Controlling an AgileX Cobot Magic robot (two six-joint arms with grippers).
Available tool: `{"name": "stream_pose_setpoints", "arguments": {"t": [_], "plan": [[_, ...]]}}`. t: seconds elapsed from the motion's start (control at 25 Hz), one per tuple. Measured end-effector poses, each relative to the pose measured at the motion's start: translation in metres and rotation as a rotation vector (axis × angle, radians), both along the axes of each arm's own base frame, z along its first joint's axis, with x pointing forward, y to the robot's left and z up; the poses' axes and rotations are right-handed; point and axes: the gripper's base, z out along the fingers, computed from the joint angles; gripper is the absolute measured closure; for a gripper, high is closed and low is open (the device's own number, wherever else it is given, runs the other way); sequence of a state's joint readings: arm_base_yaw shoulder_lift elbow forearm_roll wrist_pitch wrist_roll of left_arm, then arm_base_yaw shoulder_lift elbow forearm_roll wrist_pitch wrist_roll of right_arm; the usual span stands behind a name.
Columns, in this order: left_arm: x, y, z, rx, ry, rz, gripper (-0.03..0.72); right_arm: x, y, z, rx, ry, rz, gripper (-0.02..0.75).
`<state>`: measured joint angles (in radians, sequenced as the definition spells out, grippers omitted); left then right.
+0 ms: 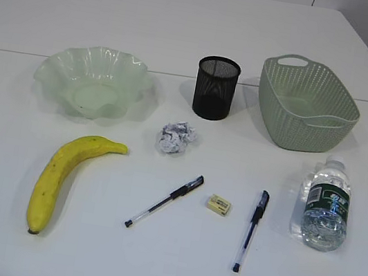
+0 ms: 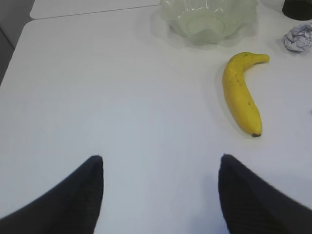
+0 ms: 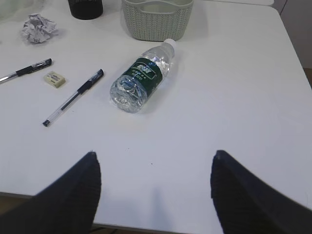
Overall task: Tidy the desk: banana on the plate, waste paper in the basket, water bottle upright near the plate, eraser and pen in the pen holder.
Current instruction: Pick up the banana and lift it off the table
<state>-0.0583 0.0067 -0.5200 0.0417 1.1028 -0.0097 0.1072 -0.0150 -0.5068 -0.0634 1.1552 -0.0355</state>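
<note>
A yellow banana (image 1: 60, 178) (image 2: 241, 92) lies front left, below the wavy pale green plate (image 1: 58, 69) (image 2: 170, 14). A ball of waste paper (image 1: 175, 137) (image 2: 298, 37) (image 3: 38, 28) sits mid-table. Two pens (image 1: 166, 200) (image 1: 251, 229) (image 3: 73, 96) flank a small yellow eraser (image 1: 218, 204) (image 3: 54, 79). The water bottle (image 1: 325, 202) (image 3: 140, 77) lies on its side at right. The black mesh pen holder (image 1: 216, 87) and green basket (image 1: 340, 124) (image 3: 157, 24) stand behind. My left gripper (image 2: 161, 163) and right gripper (image 3: 153, 158) are open over bare table, near its front edge.
A second white table (image 1: 187, 26) adjoins at the back. The table's front edge (image 3: 146, 226) lies just below my right gripper. Bare tabletop spreads left of the banana.
</note>
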Motion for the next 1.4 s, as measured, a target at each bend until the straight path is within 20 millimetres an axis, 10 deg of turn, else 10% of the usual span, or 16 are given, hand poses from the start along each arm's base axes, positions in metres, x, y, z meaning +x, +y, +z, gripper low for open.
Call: {"name": "stream_pose_setpoints", "arguments": {"t": [1.4], "plan": [[0.0000, 0.0000, 0.0000, 0.000, 0.000, 0.000, 0.169, 0.0000, 0.0003, 0.0000, 0.005, 0.000, 0.001, 0.211]]}}
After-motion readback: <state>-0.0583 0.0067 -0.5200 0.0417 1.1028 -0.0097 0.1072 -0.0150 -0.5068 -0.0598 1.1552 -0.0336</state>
